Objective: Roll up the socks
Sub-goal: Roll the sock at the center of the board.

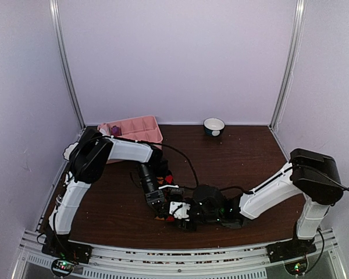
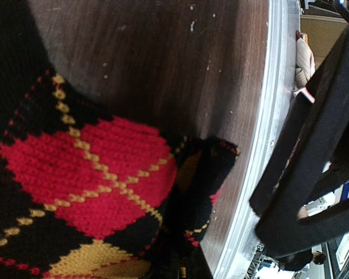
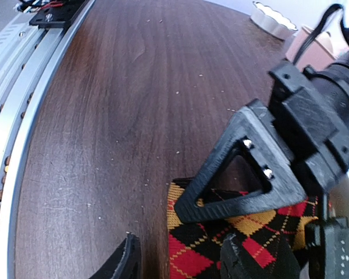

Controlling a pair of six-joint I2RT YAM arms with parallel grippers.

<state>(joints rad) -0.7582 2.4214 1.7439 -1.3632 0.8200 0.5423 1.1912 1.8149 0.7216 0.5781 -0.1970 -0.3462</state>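
Note:
A black sock with red and yellow argyle diamonds (image 3: 221, 244) lies flat on the dark wood table near the front edge. In the top view only small bits of the sock (image 1: 169, 179) show between the two arms. My left gripper (image 1: 160, 203) is shut on the sock near its yellow cuff edge, and one triangular finger (image 3: 244, 180) lies across the fabric. The sock (image 2: 87, 168) covers the left and lower part of the left wrist view, with a dark fold running to the jaws. My right gripper (image 3: 180, 244) is open and straddles the cuff edge, one finger on bare table and the other on the sock.
A pink compartment tray (image 1: 139, 129) stands at the back left with something magenta (image 1: 112, 129) at its left end. A small white bowl (image 1: 214, 126) sits at the back centre. An aluminium rail (image 3: 23, 87) runs along the table's front edge, close to the sock.

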